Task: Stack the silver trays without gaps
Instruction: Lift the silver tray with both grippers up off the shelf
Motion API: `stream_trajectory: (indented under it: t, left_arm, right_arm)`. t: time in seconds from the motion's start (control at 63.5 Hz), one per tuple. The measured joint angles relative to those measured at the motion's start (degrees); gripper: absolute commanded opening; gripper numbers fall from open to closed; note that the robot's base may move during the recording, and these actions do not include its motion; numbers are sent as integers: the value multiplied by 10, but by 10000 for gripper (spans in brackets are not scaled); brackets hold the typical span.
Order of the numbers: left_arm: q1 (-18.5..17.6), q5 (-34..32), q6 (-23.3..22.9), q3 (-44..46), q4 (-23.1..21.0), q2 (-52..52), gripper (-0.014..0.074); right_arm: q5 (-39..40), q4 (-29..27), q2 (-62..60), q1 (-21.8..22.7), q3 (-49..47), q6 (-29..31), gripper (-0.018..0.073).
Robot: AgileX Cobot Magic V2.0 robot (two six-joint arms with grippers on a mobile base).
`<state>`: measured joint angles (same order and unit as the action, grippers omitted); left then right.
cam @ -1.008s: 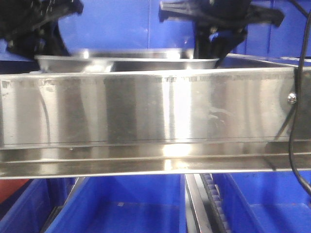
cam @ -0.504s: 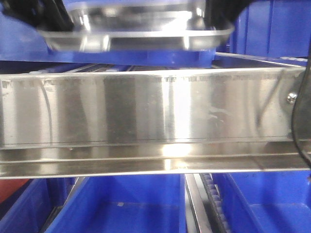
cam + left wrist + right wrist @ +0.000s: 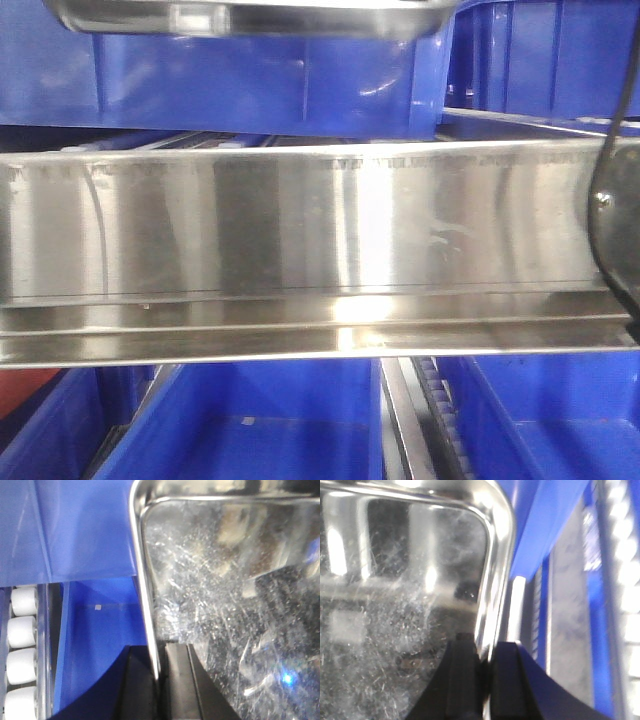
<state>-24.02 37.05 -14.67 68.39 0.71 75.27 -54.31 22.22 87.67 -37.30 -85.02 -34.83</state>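
High at the top edge of the front view, the silver tray (image 3: 250, 14) hangs level against the blue bins (image 3: 260, 85), with only its shiny underside and rounded lower edge showing. Seen close, its stainless floor is dulled by fine scratches, bounded by a flat out-turned rim and rounded corners. The left gripper (image 3: 157, 655) is clenched on one side rim, a black finger on each face. The right gripper (image 3: 486, 652) pinches the opposite rim likewise. Below runs a broad brushed steel rail (image 3: 300, 230) bearing a screw (image 3: 601, 201). White rollers (image 3: 22, 645) line a track, and more blue plastic sits underneath.
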Motion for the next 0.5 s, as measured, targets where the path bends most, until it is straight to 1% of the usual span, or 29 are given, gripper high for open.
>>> stream_trajectory:
  t: [0.189, 0.504]
  left_arm:
    - [0, -12, -1, 1, 9, -6, -19]
    - [0, -14, 0, 39, 21, -20, -19]
  right_arm:
    - [-10, 22, -3, -10, -19, -14, -69]
    - [-3, 28, -11, -10, -24, -34, -69]
